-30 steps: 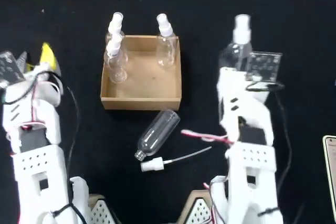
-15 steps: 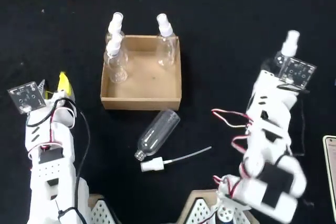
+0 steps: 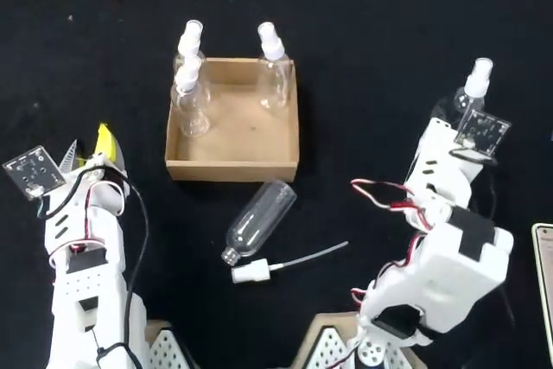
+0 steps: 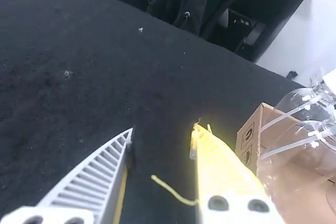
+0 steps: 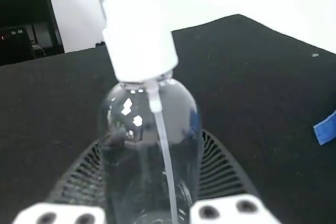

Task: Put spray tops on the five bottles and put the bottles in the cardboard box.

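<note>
The cardboard box [image 3: 233, 160] sits mid-table, with three spray-topped bottles standing along its far side: two at its far left [image 3: 189, 39] [image 3: 191, 101] and one at its far right [image 3: 271, 71]. An uncapped clear bottle [image 3: 258, 218] lies in front of the box, and a loose spray top [image 3: 252, 271] with a long tube lies just nearer. At the right, my right gripper [image 3: 460, 117] [image 5: 152, 142] is shut on a capped bottle [image 3: 474, 84] [image 5: 147, 129] held upright. My left gripper [image 3: 93, 146] [image 4: 163, 135] is open and empty, left of the box [image 4: 250, 137].
A white flat object [image 3: 543, 257] lies at the table's right edge, and a blue strip [image 5: 325, 127] lies on the black cloth near the held bottle. Both arm bases stand at the front edge. Red and white cables [image 3: 389, 196] loop beside the right arm.
My right arm swung away from the box to the right, carrying the capped bottle. My left arm pulled back toward the front, its gripper now lower beside the box.
</note>
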Robot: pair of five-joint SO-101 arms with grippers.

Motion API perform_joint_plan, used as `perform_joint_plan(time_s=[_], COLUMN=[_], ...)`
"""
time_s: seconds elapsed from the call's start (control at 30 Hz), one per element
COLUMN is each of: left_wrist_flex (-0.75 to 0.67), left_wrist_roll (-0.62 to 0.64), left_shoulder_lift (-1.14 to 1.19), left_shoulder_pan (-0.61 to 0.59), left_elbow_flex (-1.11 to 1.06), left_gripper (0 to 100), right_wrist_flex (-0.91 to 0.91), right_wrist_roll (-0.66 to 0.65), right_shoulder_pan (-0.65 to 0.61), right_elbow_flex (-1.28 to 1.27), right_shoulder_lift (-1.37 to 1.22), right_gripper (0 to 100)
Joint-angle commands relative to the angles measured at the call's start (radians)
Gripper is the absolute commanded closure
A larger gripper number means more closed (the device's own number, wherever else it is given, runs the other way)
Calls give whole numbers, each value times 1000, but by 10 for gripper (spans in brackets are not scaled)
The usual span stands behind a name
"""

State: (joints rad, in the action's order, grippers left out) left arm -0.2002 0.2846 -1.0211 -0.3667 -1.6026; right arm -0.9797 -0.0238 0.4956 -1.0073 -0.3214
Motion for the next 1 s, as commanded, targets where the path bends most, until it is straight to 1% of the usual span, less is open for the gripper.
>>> perform_joint_plan(time_s=[0.0,0.13,0.37,0.9,0.97], left_wrist_flex=[-26,-26,-26,-29,-29], left_wrist_roll=[11,11,11,12,12], left_shoulder_lift=[2,2,2,2,2], left_shoulder_pan=[13,13,13,15,25], left_elbow_flex=[13,13,13,16,18], left_gripper=[841,841,841,841,841], right_wrist_flex=[-83,-127,-126,-121,-124], right_wrist_roll=[-2,-2,-2,-2,-2], right_shoulder_pan=[26,26,20,17,17], right_elbow_flex=[51,48,48,47,47], right_shoulder_lift=[-15,-54,-99,-102,-102], right_gripper=[988,987,985,985,969])
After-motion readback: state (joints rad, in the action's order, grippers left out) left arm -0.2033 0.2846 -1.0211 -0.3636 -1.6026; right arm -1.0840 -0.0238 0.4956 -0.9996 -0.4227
